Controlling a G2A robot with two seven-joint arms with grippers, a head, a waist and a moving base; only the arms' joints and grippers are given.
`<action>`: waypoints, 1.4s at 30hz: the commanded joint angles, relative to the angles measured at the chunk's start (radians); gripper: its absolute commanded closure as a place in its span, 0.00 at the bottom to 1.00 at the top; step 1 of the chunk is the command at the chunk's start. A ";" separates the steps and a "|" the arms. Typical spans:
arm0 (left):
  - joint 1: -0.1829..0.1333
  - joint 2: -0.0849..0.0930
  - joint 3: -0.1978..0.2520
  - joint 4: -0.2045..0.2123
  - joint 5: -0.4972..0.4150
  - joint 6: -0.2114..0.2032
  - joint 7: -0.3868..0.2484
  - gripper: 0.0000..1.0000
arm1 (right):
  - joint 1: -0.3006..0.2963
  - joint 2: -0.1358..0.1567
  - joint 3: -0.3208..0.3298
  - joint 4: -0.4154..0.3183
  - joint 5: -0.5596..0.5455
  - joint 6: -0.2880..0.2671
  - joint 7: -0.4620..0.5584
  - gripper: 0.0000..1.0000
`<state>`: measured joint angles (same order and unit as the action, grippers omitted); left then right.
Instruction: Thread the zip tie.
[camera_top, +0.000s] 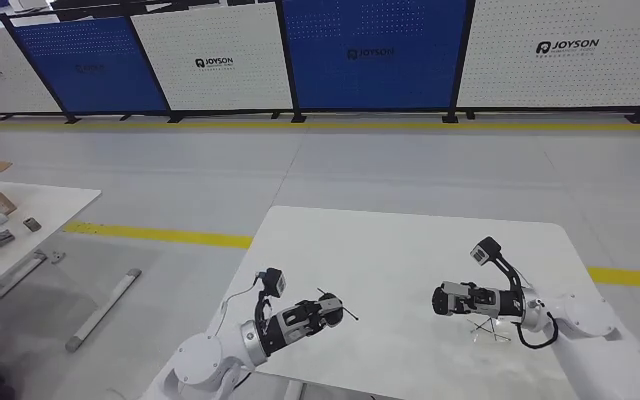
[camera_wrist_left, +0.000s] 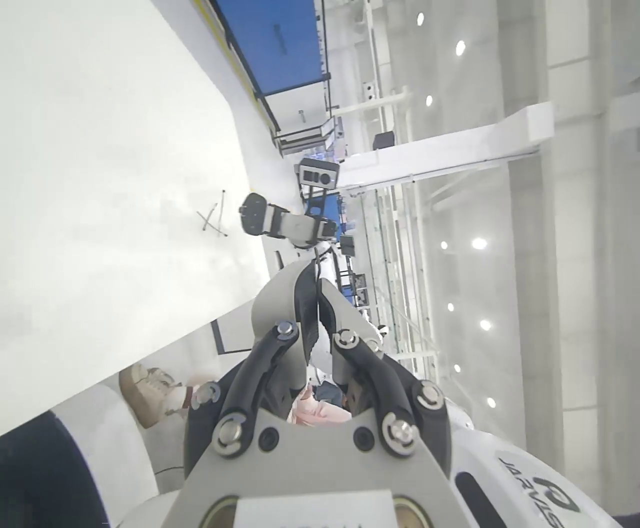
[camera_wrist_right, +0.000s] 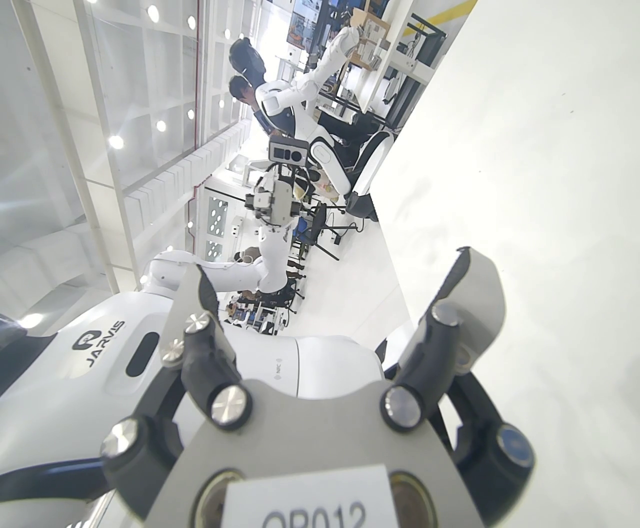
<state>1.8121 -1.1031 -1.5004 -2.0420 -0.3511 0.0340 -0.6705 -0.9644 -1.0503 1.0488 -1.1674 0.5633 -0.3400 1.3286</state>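
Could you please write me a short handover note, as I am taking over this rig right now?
Left gripper: shut on a zip tie, held near the edge of the table.
Right gripper: open and empty, hovering close to the loose zip ties, which lie crossed on the table.
Done: one tie is in the gripper.
Left: the held tie looks straight, with no loop visible. Its tail has yet to go through its head, probably with the right gripper's help.
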 joint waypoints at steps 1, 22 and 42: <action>-0.016 0.002 0.011 0.023 0.045 0.003 0.007 1.00 | 0.000 0.000 0.000 0.000 0.000 0.000 0.000 0.00; -0.119 -0.009 0.145 0.174 0.212 -0.005 0.174 1.00 | 0.000 0.000 0.000 0.000 0.000 0.000 0.000 0.00; -0.038 -0.012 0.084 -0.113 -0.007 -0.080 0.253 1.00 | 0.000 0.000 0.000 0.000 0.000 0.000 0.000 0.00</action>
<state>1.7645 -1.1157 -1.4098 -2.1348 -0.3471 -0.0475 -0.4144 -0.9644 -1.0503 1.0488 -1.1674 0.5633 -0.3400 1.3286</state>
